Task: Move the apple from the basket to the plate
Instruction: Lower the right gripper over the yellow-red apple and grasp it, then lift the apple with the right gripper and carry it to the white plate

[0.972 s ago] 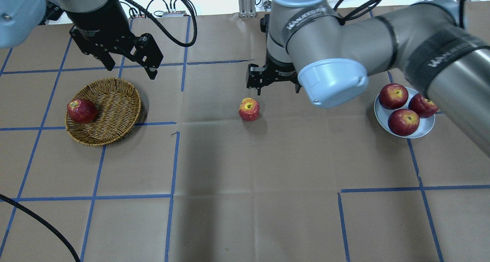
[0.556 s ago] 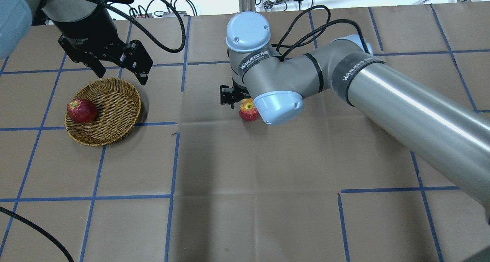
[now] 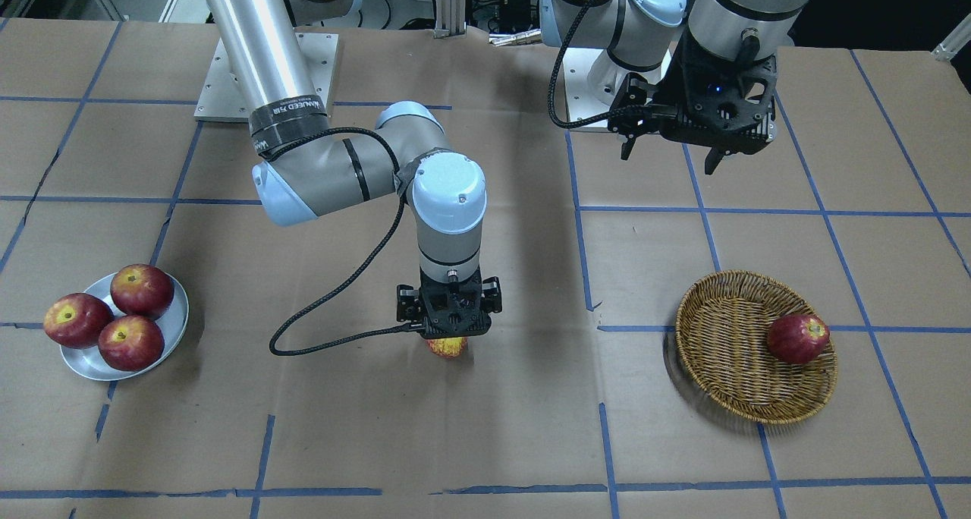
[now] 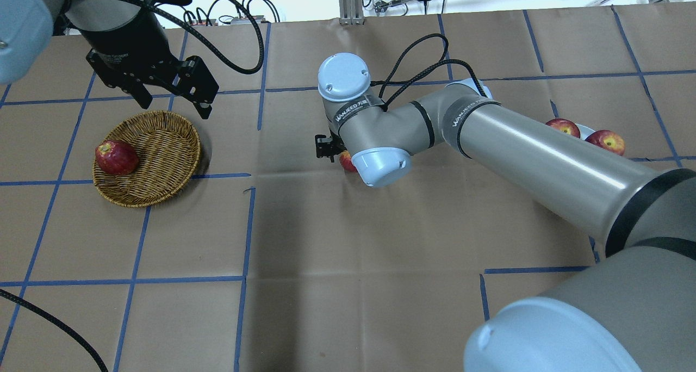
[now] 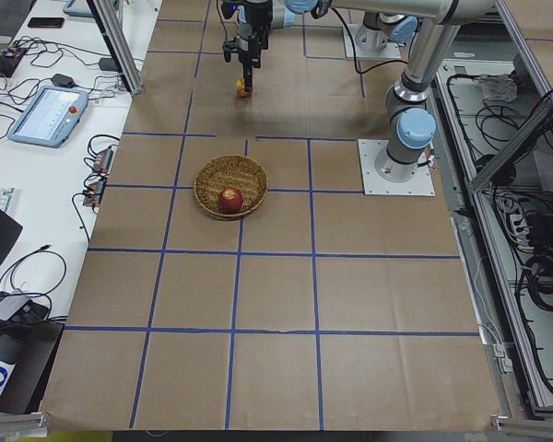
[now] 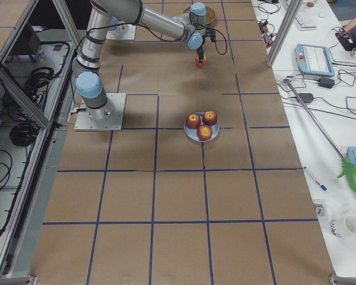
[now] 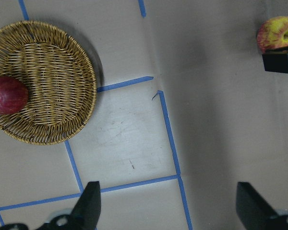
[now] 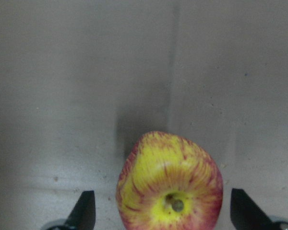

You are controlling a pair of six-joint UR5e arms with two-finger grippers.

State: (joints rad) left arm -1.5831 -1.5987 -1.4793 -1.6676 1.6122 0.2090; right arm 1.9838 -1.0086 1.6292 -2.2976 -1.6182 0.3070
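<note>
Half the job at best, seemingly. Found the apple [image 3: 447, 347] standing stem-up on the bare surface near its middle, well apart from the basket [image 3: 728, 397] toward the left edge and the plate [image 3: 179, 323] toward the right edge. Hung the right end effector [image 3: 449, 325] directly over it, fingers [image 8: 84, 211] spread to either side, clasping nothing. Poised the left end effector [image 3: 671, 149] open and empty, raised near the basket. Risked an off-centre squeeze rolling the round fruit away; risked, too, a crowded plate, three red apples [image 3: 130, 342] leaving little room.
</note>
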